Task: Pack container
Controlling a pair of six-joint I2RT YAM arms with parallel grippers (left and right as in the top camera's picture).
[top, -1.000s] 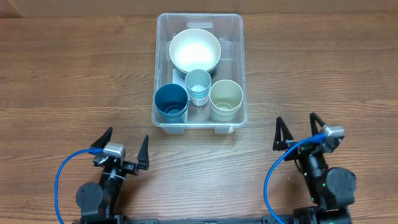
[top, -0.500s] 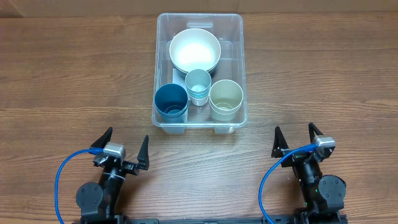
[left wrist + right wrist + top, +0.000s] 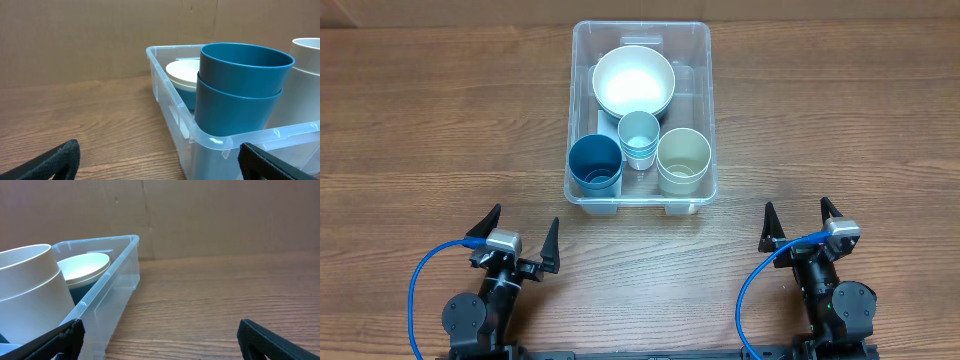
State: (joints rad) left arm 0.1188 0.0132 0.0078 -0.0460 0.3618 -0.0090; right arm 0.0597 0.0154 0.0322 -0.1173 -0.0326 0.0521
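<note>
A clear container [image 3: 696, 58] holds a white bowl [image 3: 633, 82], dark-blue cup [image 3: 595, 165], pale-blue cup [image 3: 640, 134] and cream cup [image 3: 683, 160].

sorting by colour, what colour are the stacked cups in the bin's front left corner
Dark teal blue cups, clearest in the left wrist view.

A brown table [image 3: 420, 120] of wood-grain boards carried the scene, its grain running from side to side in front of both claws. One thing sat directly on it: a clear plastic container [image 3: 692, 50], resting flat on its base. It stood ahead of the left claw [image 3: 527, 213] and off to that claw's right, and ahead of the right claw [image 3: 796, 202] and off to its left, between the two. It was apart from both claws, touching neither.
</note>
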